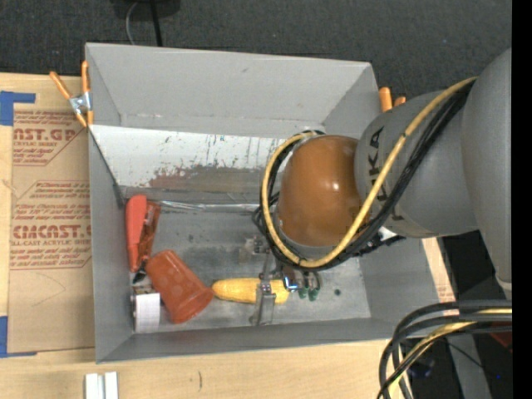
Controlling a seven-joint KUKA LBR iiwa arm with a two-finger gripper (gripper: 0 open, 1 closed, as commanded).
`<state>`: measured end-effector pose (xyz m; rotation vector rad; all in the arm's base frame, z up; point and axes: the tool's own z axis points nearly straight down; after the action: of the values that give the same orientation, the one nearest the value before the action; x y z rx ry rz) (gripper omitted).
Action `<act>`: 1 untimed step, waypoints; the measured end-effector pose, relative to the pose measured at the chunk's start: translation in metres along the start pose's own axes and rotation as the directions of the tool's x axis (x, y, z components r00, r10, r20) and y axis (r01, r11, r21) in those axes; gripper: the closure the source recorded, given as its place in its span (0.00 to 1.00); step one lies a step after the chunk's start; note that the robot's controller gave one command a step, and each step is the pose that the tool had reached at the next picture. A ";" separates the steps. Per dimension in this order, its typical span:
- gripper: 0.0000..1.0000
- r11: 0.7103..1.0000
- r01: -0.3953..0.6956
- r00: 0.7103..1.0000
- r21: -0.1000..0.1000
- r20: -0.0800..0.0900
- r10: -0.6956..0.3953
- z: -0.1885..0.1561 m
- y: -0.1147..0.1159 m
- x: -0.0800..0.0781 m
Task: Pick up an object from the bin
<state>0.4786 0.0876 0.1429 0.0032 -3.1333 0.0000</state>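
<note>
Seen from the camera view, the gripper (266, 301) hangs low over the near side of the grey bin (224, 90), below the arm's rounded orange cover (320, 191) and its loops of yellow and black cable. It sits right at the arm-side end of a yellow corn cob (237, 290), touching it or all but touching it. The cob lies flat on the bin floor and stretches from the gripper away from the arm. Whether the gripper is released, clenched or grasping the cob cannot be told, because the tool's tip overlaps the cob's end and the cover hides the rest.

Beyond the cob's far end, just beside it, an orange-red cup (177, 285) lies on its side. Past the cup, against the bin's wall farthest from the gripper, lie a small white roll (146, 308) and a long red-orange thing (135, 229) whose kind is unclear. On the arm side, just beside the gripper, is a small green piece (310, 293), too small to tell what it is.
</note>
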 end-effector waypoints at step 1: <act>0.00 1.000 -0.001 1.000 -0.001 0.008 0.001 -0.004 0.000 -0.002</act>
<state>0.4805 0.0873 0.1471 0.0010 -3.1409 -0.0015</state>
